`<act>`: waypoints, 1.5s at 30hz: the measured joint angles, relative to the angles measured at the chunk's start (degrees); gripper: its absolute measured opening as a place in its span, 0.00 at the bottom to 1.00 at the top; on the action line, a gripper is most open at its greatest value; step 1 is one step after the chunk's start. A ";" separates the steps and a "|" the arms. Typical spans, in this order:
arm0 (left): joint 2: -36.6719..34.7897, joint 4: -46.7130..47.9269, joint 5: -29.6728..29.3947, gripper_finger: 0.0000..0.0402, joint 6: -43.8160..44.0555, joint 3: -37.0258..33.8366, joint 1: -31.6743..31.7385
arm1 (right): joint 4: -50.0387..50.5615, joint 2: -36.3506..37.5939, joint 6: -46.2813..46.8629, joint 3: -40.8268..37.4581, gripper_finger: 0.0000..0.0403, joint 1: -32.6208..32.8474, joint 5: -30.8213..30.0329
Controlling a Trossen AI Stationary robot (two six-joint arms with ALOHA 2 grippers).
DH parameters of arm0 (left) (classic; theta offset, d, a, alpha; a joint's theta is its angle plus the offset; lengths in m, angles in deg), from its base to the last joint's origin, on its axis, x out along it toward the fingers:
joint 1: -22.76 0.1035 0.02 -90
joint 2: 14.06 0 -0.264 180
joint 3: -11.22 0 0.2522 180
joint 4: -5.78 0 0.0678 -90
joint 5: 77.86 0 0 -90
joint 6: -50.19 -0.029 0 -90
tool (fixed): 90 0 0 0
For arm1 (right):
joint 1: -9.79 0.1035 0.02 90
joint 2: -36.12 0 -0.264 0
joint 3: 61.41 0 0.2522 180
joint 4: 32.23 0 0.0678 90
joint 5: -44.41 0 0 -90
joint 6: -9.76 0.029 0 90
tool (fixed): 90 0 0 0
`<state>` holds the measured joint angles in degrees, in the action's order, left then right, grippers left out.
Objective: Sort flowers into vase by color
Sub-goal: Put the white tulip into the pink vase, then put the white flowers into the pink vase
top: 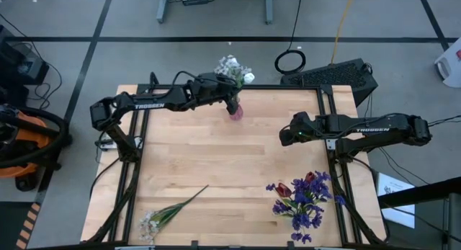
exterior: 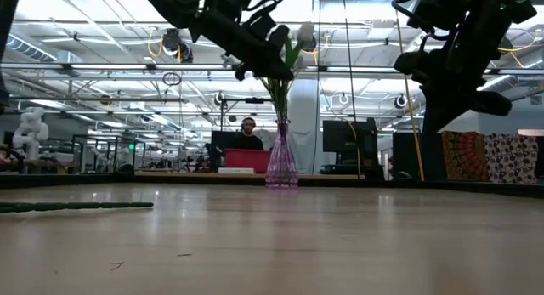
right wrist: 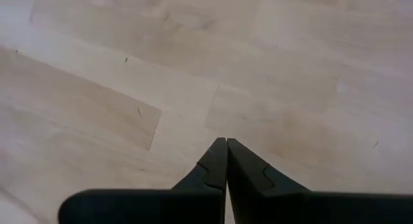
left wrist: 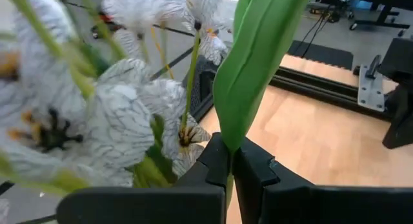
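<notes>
A pink glass vase [top: 235, 111] stands at the middle of the table's far edge, with white flowers [top: 232, 66] rising from it. My left gripper [top: 232, 97] hovers just above the vase's mouth, shut on a white flower's green leaf. In the low view the stems [exterior: 277, 95] run from that gripper down into the vase neck [exterior: 281, 125]. A bunch of purple and dark red flowers [top: 302, 199] lies at the near right. A spray of tiny white blossoms [top: 169, 210] lies at the near left. My right gripper [top: 286, 135] hangs shut over the table's right side, touching nothing. My left gripper pinches the lower part of a broad green leaf [left wrist: 227, 143] between its two fingertips [left wrist: 216, 161]. The leaf stands up past the fingers among the white blossoms [left wrist: 122, 121]. The fingers come slanting down from the table's left, above the vase's mouth. The flower is upright.
Bare wood [top: 230, 163] lies between the vase and the flowers on the table. Black frame rails [top: 328, 113] edge the table. A black slab [top: 331, 73] lies beyond the far right corner. A person [exterior: 247, 135] sits far off in the room behind.
</notes>
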<state>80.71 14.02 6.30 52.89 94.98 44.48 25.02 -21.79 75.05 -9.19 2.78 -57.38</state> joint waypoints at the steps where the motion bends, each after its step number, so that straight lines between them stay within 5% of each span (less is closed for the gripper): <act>1: 0.23 -0.14 0.29 0.03 -0.02 0.00 0.00 | 0.00 0.00 -0.02 0.00 0.00 -0.01 -0.57; 9: 0.42 0.96 0.64 0.05 0.07 0.00 0.00 | 0.00 0.00 -0.26 0.00 0.00 -0.01 -2.19; 21: -0.99 6.05 1.59 0.33 1.34 0.00 -0.22 | 0.02 0.00 -0.40 0.00 0.00 0.00 -3.38; 38: -12.17 19.46 1.58 0.34 0.13 0.00 -0.75 | -0.90 0.00 0.05 0.00 0.00 -0.01 -8.22; 45: -16.34 28.79 0.64 0.34 6.61 0.00 -3.65 | -1.79 0.00 -2.50 0.00 0.00 0.01 -8.30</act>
<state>64.37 42.80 6.94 59.50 94.98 40.83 23.23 -21.79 72.55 -9.19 2.79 -65.68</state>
